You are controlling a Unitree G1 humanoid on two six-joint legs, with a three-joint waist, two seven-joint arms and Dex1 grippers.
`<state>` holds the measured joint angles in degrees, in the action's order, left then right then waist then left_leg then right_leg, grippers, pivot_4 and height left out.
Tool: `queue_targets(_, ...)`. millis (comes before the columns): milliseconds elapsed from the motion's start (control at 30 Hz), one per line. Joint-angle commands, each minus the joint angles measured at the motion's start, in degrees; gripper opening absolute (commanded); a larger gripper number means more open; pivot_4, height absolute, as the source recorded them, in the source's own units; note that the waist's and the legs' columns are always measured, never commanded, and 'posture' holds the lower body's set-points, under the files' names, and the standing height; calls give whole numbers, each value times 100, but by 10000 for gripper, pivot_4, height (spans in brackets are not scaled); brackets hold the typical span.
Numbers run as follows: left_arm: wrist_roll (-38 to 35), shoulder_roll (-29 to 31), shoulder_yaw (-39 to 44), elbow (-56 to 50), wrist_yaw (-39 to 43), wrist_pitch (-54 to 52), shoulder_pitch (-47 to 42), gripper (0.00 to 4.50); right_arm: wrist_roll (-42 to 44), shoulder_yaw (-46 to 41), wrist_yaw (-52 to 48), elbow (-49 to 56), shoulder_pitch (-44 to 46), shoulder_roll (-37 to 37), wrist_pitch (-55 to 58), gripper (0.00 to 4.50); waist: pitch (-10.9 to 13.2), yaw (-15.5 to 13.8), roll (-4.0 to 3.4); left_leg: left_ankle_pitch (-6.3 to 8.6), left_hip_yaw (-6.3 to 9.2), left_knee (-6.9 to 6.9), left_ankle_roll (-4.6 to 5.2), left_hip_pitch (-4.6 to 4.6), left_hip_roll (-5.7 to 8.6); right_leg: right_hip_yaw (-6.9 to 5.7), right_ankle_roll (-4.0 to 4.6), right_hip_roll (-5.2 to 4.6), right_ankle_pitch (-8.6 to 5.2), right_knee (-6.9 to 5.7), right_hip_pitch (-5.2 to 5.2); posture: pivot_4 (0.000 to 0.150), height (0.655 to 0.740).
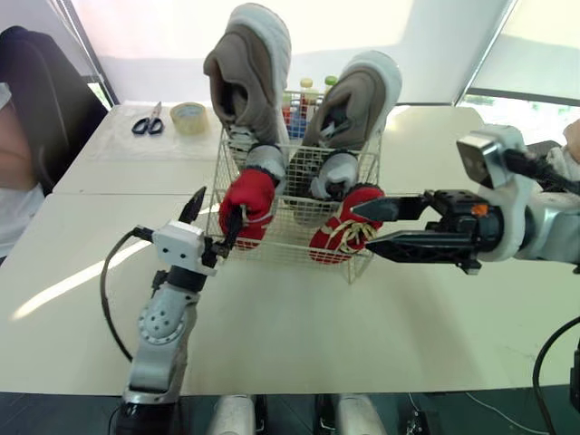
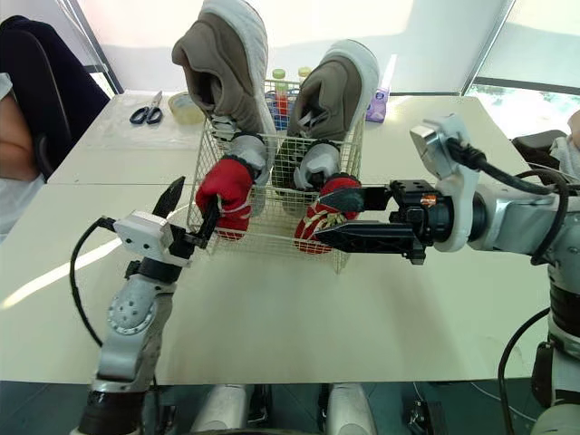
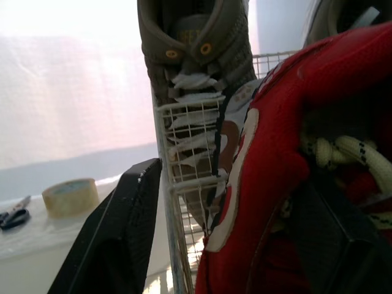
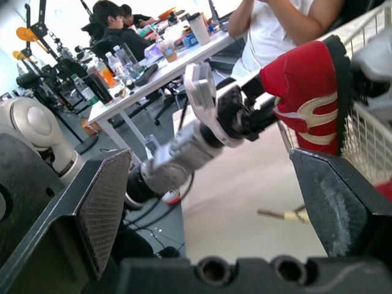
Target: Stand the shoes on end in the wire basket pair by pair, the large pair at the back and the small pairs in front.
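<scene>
White table [image 1: 299, 335] under bright blinded windows, a person [image 1: 18, 172] seated at its left edge, scissors [image 1: 149, 122] and a tape roll [image 1: 188, 118] near the far edge, the near half bare. The wire basket [image 1: 292, 237] stands mid-table toward the far edge, with the large pair [image 1: 246, 72] on end at the back, a grey pair [image 1: 265, 163] before it, and the left red shoe [image 1: 246, 201] and right red shoe [image 1: 337, 237] at the front corners. Left gripper [image 1: 214, 217], forearm upright, has its fingers spread, one outside the basket's left wall and one in the left red shoe's mouth. Right gripper [image 1: 366, 227] reaches level from the right edge, fingers apart, tips at the right red shoe.
</scene>
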<state>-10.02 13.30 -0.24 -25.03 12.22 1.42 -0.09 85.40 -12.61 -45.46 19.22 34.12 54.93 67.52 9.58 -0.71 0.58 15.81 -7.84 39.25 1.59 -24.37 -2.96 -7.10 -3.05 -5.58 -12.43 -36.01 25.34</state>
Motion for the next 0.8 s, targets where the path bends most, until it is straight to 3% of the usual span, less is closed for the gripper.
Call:
queue_targets(33,-886,302,328,-1095,11,-1429,110,31010,-211,-31,-213,67,-24,-36,-162,45000,1,0,1,0,1,0,0,0,-1,0,0,0,0,-1,0,1500,7400)
queue_targets(167,-1379,679,714,-1764,-173,-2683,175,31010,-419,33,-362,59,-102,-96,-234,45000,1,-2,-1,0,2,0,-1,1,-1,0,-1,2,-1,-1,0,1500,7400)
queue_targets(300,-2535,956,1684,-2169,-295,-3469,139,31010,-545,8,-483,79,-241,-86,-277,45000,3,-1,2,0,3,0,-1,1,0,1,-4,2,-3,0,-2,1500,7400)
queue_targets(400,-3696,1476,2563,-2339,-332,-4078,236,31010,-559,-57,-606,96,-354,-1,-234,45000,3,10,2,0,6,-1,-2,2,-2,1,-4,4,-3,-2,-2,1500,7400)
queue_targets(467,-4933,1995,3250,-2401,-35,-4437,793,31010,-521,-129,-742,147,-465,148,-146,45000,3,21,2,0,6,-1,-3,4,-2,2,-4,2,-4,-2,-2,1500,7400)
queue_targets(533,-5620,2461,3839,-2349,388,-4656,1422,31010,-532,-202,-871,146,-565,301,-107,45000,4,35,0,1,5,-5,-4,6,-2,4,0,-2,-10,2,-2,1500,7400)
queue_targets(733,-5585,2949,4353,-1870,1061,-4678,2412,31010,-298,-347,-740,139,-500,355,-116,45000,10,-13,-12,13,12,-6,-26,13,1,0,3,-6,-31,30,5,1500,7400)
queue_targets(800,-5357,3020,4187,-1833,1237,-4685,2660,31010,478,-502,-474,47,-353,427,-29,45000,13,1,-16,14,13,-12,-27,13,-1,-1,7,-5,-27,51,1,1500,7400)
